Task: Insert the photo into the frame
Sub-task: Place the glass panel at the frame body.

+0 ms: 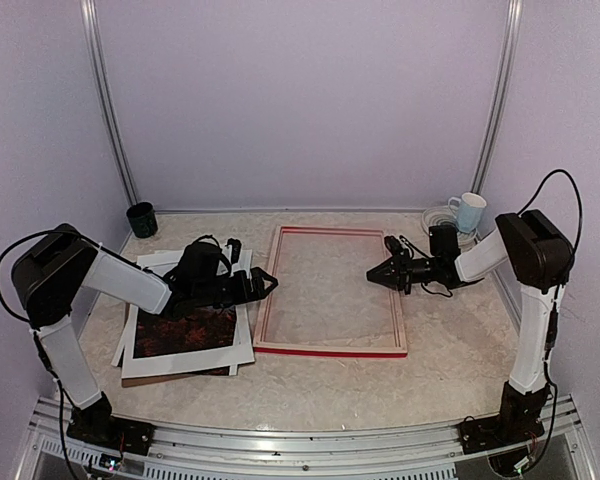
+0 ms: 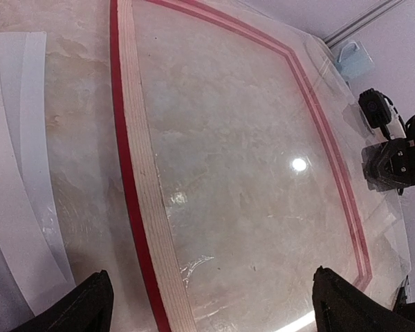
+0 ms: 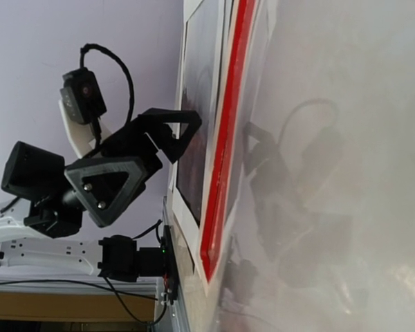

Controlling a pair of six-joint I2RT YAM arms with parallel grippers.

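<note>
The frame [image 1: 330, 345] lies flat mid-table, pale wood back up, with a clear pane inside it. Its left rail shows in the left wrist view [image 2: 142, 187] and its red edge in the right wrist view [image 3: 225, 159]. The photo [image 1: 185, 330], dark reddish-brown, lies left of the frame inside a white mat [image 1: 242, 345]; it also shows in the right wrist view [image 3: 194, 138]. My left gripper [image 1: 268, 283] [image 2: 218, 304] is open and empty, straddling the frame's left rail. My right gripper [image 1: 377, 272] looks shut, low over the pane near the right rail; its own fingers are out of its wrist view.
A brown backing board [image 1: 170, 378] pokes out under the mat. A dark cup [image 1: 142, 219] stands at the back left. A pale mug [image 1: 469, 212] on a plate stands at the back right. Lilac walls enclose the table.
</note>
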